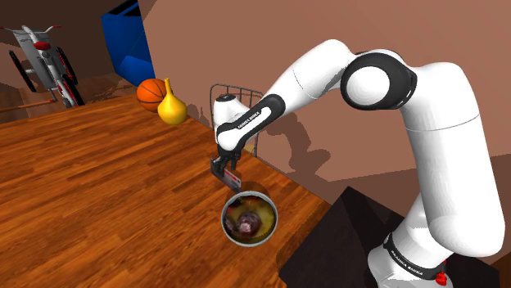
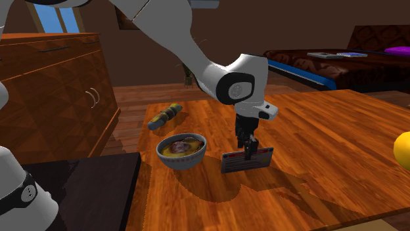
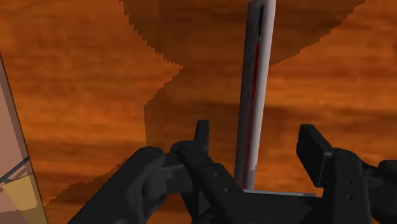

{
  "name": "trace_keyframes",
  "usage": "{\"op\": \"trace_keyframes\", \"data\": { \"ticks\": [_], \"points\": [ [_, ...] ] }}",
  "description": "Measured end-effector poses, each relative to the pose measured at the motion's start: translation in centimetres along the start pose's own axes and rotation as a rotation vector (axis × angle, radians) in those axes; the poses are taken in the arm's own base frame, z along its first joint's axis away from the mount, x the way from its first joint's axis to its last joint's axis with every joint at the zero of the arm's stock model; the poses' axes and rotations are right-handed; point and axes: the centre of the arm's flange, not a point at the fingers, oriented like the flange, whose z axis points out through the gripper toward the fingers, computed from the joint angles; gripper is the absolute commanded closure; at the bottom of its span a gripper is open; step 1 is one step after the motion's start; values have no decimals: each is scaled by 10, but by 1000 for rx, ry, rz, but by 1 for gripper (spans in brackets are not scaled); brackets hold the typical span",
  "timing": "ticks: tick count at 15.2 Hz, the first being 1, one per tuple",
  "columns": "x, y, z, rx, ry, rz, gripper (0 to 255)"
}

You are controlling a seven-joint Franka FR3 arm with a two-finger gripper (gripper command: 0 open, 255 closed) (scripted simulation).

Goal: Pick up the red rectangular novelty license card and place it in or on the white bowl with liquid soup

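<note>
1. the gripper (image 2: 247, 149) hangs pointing down over the desk (image 2: 328, 131), near the desk edge by the stand (image 1: 344, 237).
2. the fingers (image 3: 315, 149) are apart, roughly mid width. wrist view has the red card (image 3: 254, 83) running edge-on between them with a gap on both sides, so afaict neither finger is touching it.
3. the card stands upright on its long edge right under the fingertips. it has a red face w/ a pale strip. can't tell if its bottom edge sits on the desk or is a bit off it.
4. the card is just beside the bowl (image 2: 181, 161), not over it and not in it. it's on the bowl's side away from that desk edge, i.e. further in.
5. the bowl is whitish, sits close to that same edge and has yellow-brown stuff w/ a dark purplish lump inside.
6. other bits: a yellow gourd-shaped thing (image 1: 171, 108) and a basketball (image 1: 149, 92) sit together by the far edge, well apart from the bowl. a wire basket (image 1: 237, 94) is behind the arm, and a short stick-like thing (image 2: 164, 116) lies near the bowl.
</note>
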Motion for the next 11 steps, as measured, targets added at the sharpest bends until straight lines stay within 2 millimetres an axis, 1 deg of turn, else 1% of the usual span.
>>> {"op": "trace_keyframes", "data": {
  "ticks": [9, 11],
  "points": [
    [0, 0, 0, 0, 0, 0, 255],
    [0, 0, -5, 0, 0, 0, 255]
  ]
}}
